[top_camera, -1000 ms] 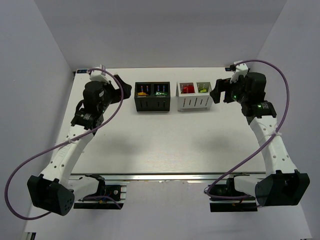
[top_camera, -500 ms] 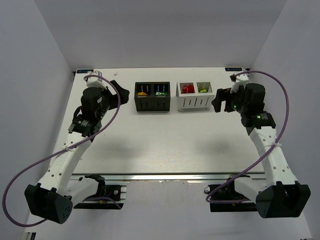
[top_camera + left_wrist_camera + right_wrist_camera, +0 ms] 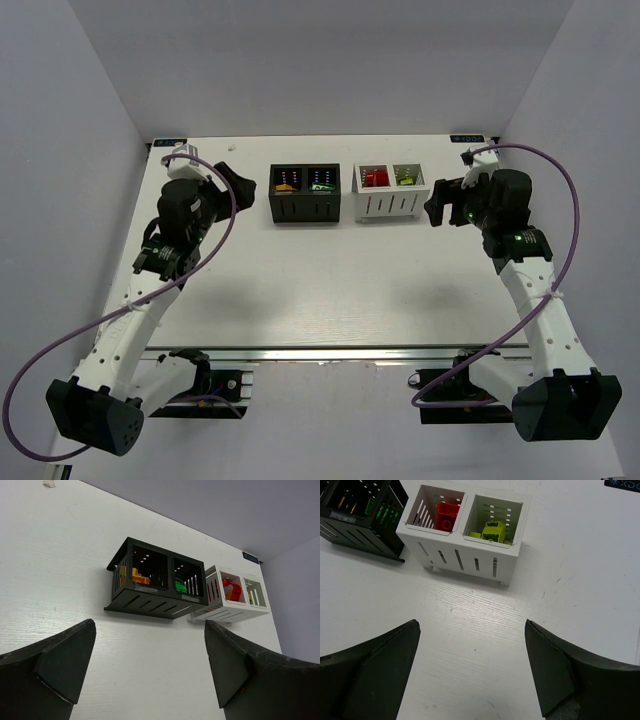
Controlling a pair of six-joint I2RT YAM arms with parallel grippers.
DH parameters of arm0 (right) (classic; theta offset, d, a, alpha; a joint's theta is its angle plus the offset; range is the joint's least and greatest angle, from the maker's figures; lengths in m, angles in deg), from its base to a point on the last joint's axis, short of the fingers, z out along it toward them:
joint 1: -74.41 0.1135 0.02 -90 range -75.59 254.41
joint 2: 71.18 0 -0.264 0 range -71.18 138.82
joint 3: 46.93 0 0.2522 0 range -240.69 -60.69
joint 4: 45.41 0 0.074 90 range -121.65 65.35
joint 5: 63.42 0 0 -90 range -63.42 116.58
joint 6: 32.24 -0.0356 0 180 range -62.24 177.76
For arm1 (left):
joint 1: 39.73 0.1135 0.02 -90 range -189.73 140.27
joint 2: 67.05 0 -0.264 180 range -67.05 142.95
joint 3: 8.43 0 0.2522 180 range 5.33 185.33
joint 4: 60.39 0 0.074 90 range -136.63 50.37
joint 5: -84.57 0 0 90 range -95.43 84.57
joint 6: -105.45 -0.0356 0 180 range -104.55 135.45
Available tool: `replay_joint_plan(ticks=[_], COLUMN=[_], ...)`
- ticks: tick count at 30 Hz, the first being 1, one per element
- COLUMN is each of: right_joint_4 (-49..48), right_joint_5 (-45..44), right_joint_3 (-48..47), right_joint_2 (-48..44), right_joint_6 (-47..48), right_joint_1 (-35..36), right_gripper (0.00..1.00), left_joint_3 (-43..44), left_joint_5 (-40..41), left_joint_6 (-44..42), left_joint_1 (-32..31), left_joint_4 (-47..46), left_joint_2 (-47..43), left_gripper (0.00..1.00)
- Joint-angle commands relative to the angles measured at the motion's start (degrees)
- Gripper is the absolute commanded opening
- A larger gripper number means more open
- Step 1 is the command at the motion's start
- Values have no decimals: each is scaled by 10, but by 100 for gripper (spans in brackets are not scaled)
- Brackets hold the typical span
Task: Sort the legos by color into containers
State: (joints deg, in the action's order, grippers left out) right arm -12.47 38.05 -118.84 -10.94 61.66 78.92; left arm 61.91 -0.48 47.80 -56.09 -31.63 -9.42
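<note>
The black container (image 3: 305,193) stands at the table's back with orange-yellow legos (image 3: 139,577) in its left compartment and green legos (image 3: 180,585) in its right. The white container (image 3: 389,190) beside it holds red legos (image 3: 447,515) in its left compartment and lime legos (image 3: 491,531) in its right. My left gripper (image 3: 237,184) is open and empty, left of the black container (image 3: 150,580). My right gripper (image 3: 437,201) is open and empty, right of the white container (image 3: 465,535). I see no loose legos on the table.
The white table (image 3: 330,280) has grey walls on the left, back and right. A rail (image 3: 330,352) runs along its near edge. A small white scrap (image 3: 49,484) lies at the far left.
Both arms have drawn back toward the near edge, the left gripper moving away from the back wall and the right gripper dropping lower beside the white container. The containers have not moved.
</note>
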Motion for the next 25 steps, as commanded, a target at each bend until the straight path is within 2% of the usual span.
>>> replay_joint_plan(ticks=[1,25], right_joint_4=[-23,-27], right_joint_5=[-6,-16], right_joint_3=[5,3], right_joint_2=[-12,-7], right_joint_6=[8,8], right_joint_1=[-2,-2], right_gripper=[89,89], left_joint_3=[-12,-20], left_joint_5=[6,1], left_joint_6=[3,5], left_joint_1=[-2,-2], left_joint_4=[-1,-13], left_joint_2=[-18,-17], left_gripper=[98,98])
